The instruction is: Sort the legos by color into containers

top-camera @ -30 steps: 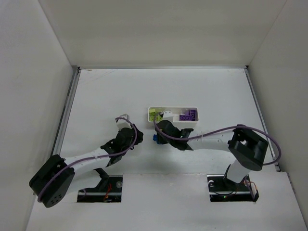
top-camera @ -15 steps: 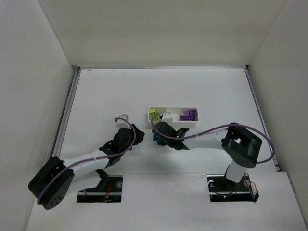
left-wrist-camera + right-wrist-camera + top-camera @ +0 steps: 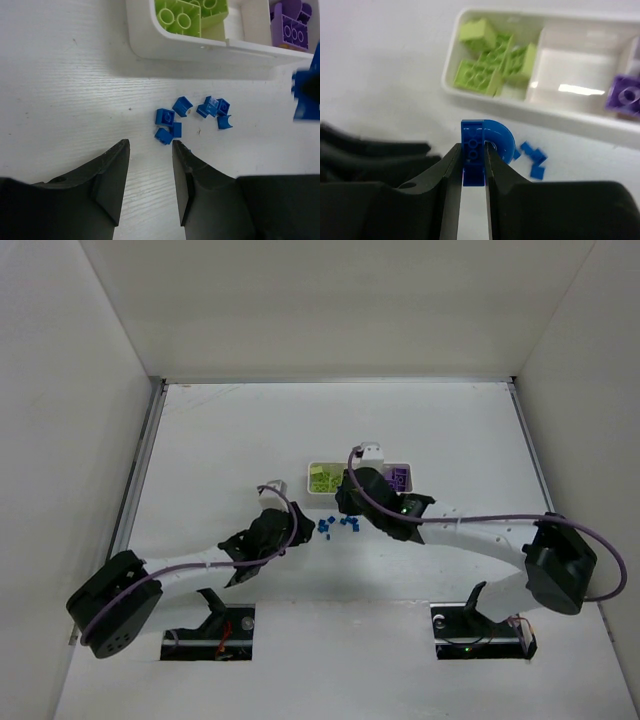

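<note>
Since a second ago my right arm (image 3: pixel 480 530) has moved forward. It has carried its fingers (image 3: pixel 451 185) up off the blue pile toward the tray (image 3: pixel 535 116). My left arm (image 3: pixel 190 565) has slid right, closer to that pile.

The right fingers are pinched narrow on one blue brick (image 3: pixel 475 142), a piece with a rounded arch on its right side. It is gripped at the very tips and sticks out past them. It hangs above the desk (image 3: pixel 230 440) on the near side of the tray, roughly in line with the wall between the left and middle compartments.

The green bricks (image 3: pixel 492 62) lie in the left compartment and the purple bricks (image 3: pixel 290 25) in the right one. The loose blue bricks (image 3: pixel 192 117) sit scattered on the desk just near of the tray, apart from its wall.

My left fingers (image 3: pixel 112 175) are parted a moderate way with nothing between them. The closest loose bricks lie just beyond their tips, in line with the gap.
</note>
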{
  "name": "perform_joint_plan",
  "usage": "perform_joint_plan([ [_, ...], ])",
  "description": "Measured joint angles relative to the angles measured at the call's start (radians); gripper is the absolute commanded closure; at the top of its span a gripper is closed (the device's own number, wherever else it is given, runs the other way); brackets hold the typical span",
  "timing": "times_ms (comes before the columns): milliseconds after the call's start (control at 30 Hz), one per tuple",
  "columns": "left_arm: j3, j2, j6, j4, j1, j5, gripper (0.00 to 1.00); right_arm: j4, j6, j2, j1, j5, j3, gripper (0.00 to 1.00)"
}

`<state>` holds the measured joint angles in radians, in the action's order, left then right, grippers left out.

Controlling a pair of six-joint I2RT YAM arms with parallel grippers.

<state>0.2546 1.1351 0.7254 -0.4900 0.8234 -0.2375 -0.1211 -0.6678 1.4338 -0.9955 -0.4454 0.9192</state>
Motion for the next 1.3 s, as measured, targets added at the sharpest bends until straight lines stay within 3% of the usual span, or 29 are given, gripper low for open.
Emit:
perform_joint_plan([
  [300, 0.06, 0.093, -0.031, 0.0, 0.069, -0.027, 0.63, 0.104, 0.06, 0.059, 0.221, 0.055, -0.002, 0.72],
  [433, 0.083, 0.139, -0.047, 0.001, 0.081, -0.045, 0.65, 0.124, 0.068, 0.1, 0.237, 0.069, -0.002, 0.48],
  [533, 0.101, 0.163, -0.059, 0.003, 0.089, -0.061, 0.66, 0.135, 0.074, 0.102, 0.237, 0.076, -0.002, 0.42],
  [833, 0.164, 0.257, -0.094, 0.021, 0.112, -0.09, 0.69, 0.187, 0.068, -0.025, 0.213, 0.072, -0.116, 0.55],
  [1167, 0.225, 0.35, -0.126, 0.023, 0.117, -0.122, 0.74, 0.198, 0.012, -0.166, 0.053, 0.071, -0.273, 0.65],
  [1300, 0.238, 0.368, -0.129, 0.019, 0.117, -0.142, 0.79, 0.202, -0.029, -0.175, -0.004, 0.071, -0.307, 0.64],
])
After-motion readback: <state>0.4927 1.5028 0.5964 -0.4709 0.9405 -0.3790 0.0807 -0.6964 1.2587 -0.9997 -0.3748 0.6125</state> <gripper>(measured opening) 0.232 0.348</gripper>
